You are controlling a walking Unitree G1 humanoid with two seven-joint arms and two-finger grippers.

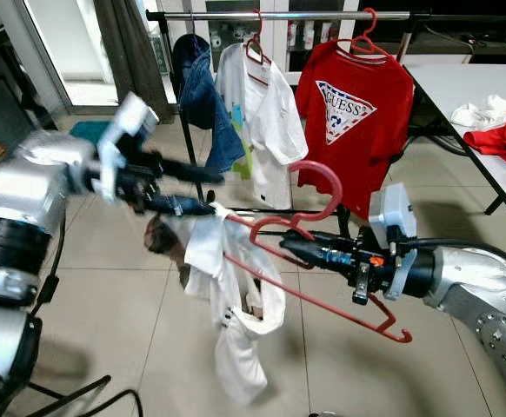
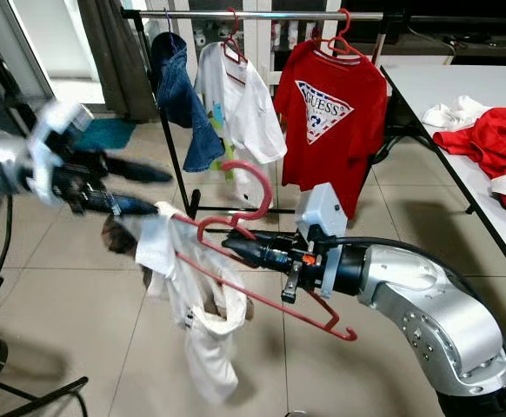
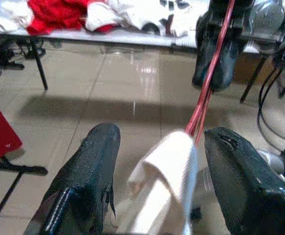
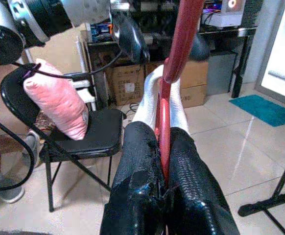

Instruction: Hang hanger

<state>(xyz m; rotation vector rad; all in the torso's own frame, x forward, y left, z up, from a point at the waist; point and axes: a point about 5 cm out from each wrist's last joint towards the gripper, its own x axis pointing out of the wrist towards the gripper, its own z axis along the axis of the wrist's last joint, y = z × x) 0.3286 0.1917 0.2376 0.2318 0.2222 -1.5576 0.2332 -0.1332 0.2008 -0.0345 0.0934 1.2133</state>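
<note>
Tiled floor, one red hanger (image 1: 322, 261) off the rack, three hung garments (image 1: 262, 113)

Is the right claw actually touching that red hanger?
Touching: the right wrist view shows the right claw with its fingers clamped on the red hanger.

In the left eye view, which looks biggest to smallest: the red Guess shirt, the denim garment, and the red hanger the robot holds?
1. Red Guess shirt.
2. Red hanger, though it is nearer the camera, so this is unsure.
3. Denim garment.
</note>
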